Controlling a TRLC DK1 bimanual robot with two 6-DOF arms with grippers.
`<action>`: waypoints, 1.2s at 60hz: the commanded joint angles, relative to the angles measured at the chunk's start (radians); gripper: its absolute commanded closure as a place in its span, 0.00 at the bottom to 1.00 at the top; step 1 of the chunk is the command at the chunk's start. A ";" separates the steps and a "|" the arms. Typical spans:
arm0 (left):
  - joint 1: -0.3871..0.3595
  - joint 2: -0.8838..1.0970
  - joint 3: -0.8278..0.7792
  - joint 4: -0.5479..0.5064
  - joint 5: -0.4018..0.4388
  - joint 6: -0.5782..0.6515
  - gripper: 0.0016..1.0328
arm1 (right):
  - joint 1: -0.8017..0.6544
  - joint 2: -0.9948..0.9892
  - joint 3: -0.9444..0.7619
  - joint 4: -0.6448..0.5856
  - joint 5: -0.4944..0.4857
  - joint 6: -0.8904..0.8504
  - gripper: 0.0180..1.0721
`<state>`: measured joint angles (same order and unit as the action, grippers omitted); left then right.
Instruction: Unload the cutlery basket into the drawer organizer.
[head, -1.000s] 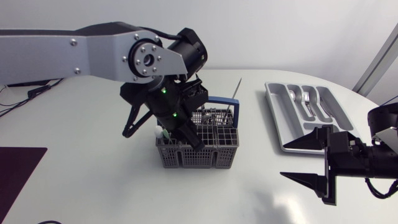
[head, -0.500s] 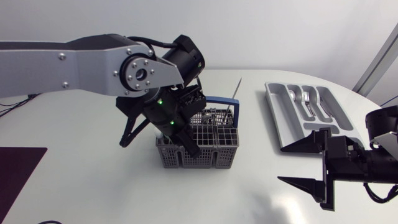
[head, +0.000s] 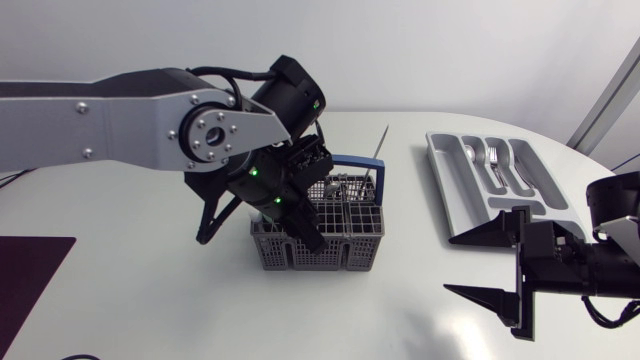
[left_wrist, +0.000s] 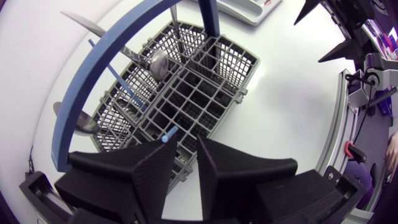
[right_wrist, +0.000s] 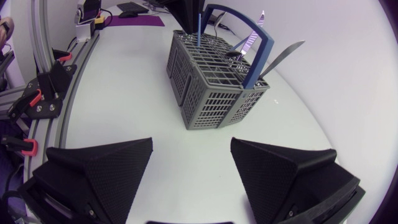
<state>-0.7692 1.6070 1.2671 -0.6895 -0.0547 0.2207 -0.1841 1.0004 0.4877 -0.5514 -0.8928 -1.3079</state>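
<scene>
A grey cutlery basket (head: 335, 250) with a blue handle (head: 352, 162) stands mid-table. Spoons (left_wrist: 158, 62) and a knife (head: 381, 140) lean in its far compartments. My left gripper (head: 305, 238) is held above the basket's near left corner. In the left wrist view the left gripper (left_wrist: 185, 146) is open by a narrow gap with nothing in it. A thin blue handle tip (left_wrist: 166, 134) pokes up just ahead of one finger. The grey drawer organizer (head: 445, 190) lies at the right with several pieces of cutlery (head: 495, 160) inside. My right gripper (head: 452, 264) hangs wide open in front of it.
A dark purple mat (head: 30, 270) lies at the table's near left edge. In the right wrist view the basket (right_wrist: 214, 87) stands well ahead of the right gripper (right_wrist: 191, 149), with bare table between them.
My left arm has swung a little to the left over the basket and now hides the white-topped piece at its left corner. The right arm has shifted slightly.
</scene>
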 joint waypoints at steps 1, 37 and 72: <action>-0.008 -0.010 -0.032 0.022 -0.011 0.014 0.60 | 0.006 -0.006 -0.026 0.004 0.002 0.024 0.14; 0.005 -0.110 -0.239 0.329 -0.089 0.045 0.56 | 0.006 -0.020 -0.038 0.005 0.003 0.029 0.14; 0.010 -0.140 -0.229 0.286 -0.042 0.075 0.90 | 0.008 -0.039 -0.046 0.015 0.005 0.036 0.14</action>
<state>-0.7670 1.4994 1.0367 -0.3832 -0.1024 0.2703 -0.1841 0.9688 0.4736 -0.5419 -0.8902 -1.3003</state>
